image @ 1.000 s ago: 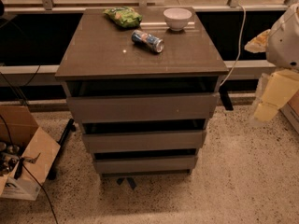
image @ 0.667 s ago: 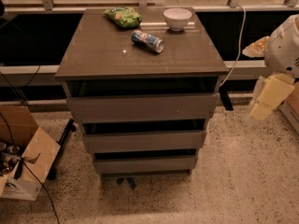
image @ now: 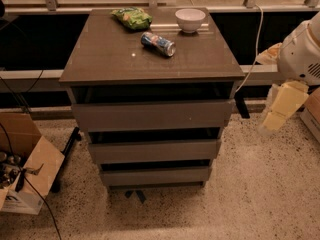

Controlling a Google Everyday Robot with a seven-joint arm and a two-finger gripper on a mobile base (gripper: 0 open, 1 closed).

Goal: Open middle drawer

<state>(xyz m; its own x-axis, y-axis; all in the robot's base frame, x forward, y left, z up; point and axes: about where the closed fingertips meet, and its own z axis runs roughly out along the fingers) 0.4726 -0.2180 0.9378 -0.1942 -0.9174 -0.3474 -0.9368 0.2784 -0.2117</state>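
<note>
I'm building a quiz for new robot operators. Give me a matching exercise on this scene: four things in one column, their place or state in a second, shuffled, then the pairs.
Things:
1. can
2. bowl
3. middle drawer
4. gripper

Places or states:
A. off to the right of the cabinet, apart from it
B. upright near the top's back edge
C. between two other drawers
D. lying on its side on the top

Pairs: 1-D, 2-B, 3-C, 4-A.
</note>
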